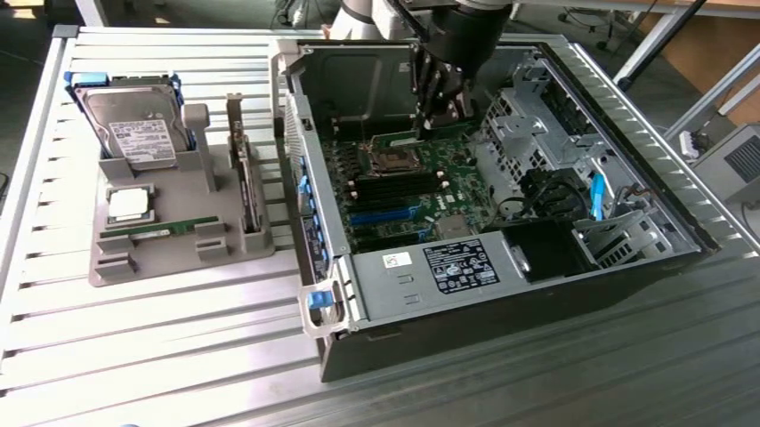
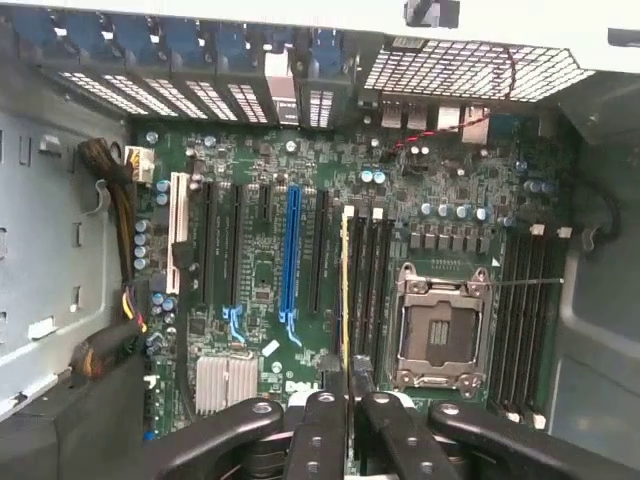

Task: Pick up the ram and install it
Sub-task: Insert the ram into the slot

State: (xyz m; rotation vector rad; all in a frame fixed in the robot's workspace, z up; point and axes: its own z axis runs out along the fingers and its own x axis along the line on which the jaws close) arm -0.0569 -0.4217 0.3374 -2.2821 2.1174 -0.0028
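Gripper (image 2: 347, 400) clamped on ram (image 2: 345, 290). The stick hangs edge-on straight below the fingers, long axis parallel to the slots (image 2: 372, 290) beneath, beside the socket (image 2: 440, 325).

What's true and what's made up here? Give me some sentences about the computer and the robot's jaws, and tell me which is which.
1. The jaws are shut on a ram. True.
2. The case has its lid on. False: it is open, and the board shows.
3. A hard drive stands in the gray holder. True.
4. The socket has a chip in it. False: it is empty; the silver chip sits in the holder.
5. The jaws hang over the holder. False: they are inside the case, above the board.
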